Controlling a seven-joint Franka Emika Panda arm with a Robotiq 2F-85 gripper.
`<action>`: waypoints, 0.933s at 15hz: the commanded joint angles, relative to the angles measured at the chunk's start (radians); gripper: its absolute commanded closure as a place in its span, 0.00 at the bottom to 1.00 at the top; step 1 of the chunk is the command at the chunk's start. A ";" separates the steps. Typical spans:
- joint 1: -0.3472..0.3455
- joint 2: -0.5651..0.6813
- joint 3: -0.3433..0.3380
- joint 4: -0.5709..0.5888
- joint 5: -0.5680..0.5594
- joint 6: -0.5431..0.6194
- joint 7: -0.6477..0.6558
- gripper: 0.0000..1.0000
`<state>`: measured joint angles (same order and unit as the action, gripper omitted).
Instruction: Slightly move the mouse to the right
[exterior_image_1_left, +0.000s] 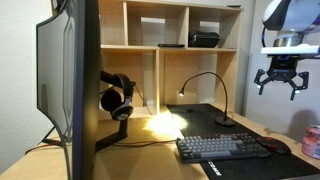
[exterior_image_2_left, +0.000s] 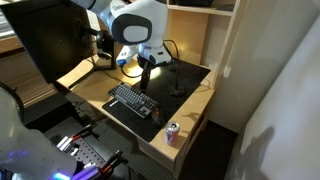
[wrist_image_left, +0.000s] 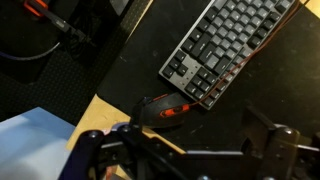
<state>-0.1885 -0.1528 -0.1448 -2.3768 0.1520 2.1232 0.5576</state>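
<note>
The mouse (wrist_image_left: 165, 108) is small, black and low, with an orange-red stripe. It lies on the black desk mat just beyond the end of the dark keyboard (wrist_image_left: 225, 45). In both exterior views it lies beside the keyboard's end (exterior_image_1_left: 277, 146) (exterior_image_2_left: 157, 117). My gripper (exterior_image_1_left: 280, 78) hangs high above the mouse end of the desk, open and empty. It also shows in an exterior view (exterior_image_2_left: 148, 65). In the wrist view its two fingers (wrist_image_left: 190, 155) are spread wide at the bottom edge, well above the mouse.
A reddish can (exterior_image_1_left: 312, 142) (exterior_image_2_left: 172, 132) stands near the desk's front corner, past the mouse. A large monitor (exterior_image_1_left: 70, 80), headphones (exterior_image_1_left: 117, 97) and a lit gooseneck lamp (exterior_image_1_left: 215, 90) stand on the desk. A wooden shelf (exterior_image_1_left: 170, 40) is behind it.
</note>
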 joint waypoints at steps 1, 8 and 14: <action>0.001 -0.003 0.010 0.001 0.000 -0.002 0.003 0.00; 0.003 0.209 -0.005 0.007 -0.031 0.183 0.453 0.00; 0.019 0.239 -0.019 0.005 -0.042 0.200 0.503 0.00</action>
<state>-0.1830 0.0859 -0.1506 -2.3732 0.1084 2.3250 1.0616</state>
